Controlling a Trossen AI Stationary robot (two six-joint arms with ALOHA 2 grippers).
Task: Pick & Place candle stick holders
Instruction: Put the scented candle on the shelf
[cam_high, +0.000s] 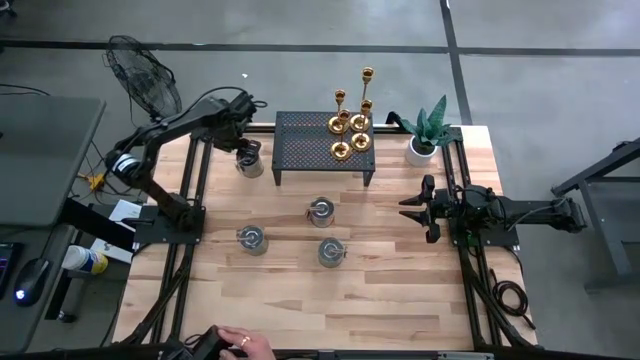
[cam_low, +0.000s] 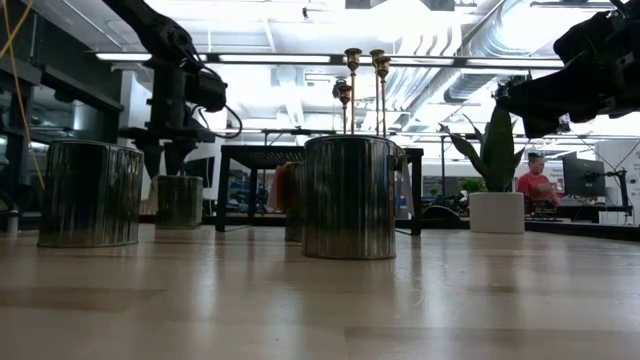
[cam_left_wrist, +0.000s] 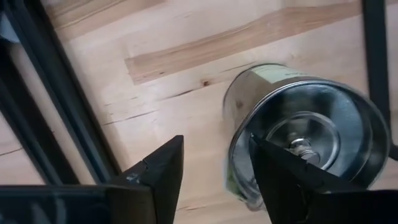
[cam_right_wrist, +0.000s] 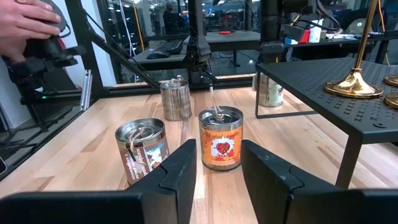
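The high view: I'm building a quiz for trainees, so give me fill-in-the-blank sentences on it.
1. The shiny gold candle stick holders stand on the black perforated metal ____.
2. ____ silver metal tins sit on the wooden table.
3. The left gripper hangs over the tin nearest the ____ arm.

Missing: rack; four; left

No legible text on anything.
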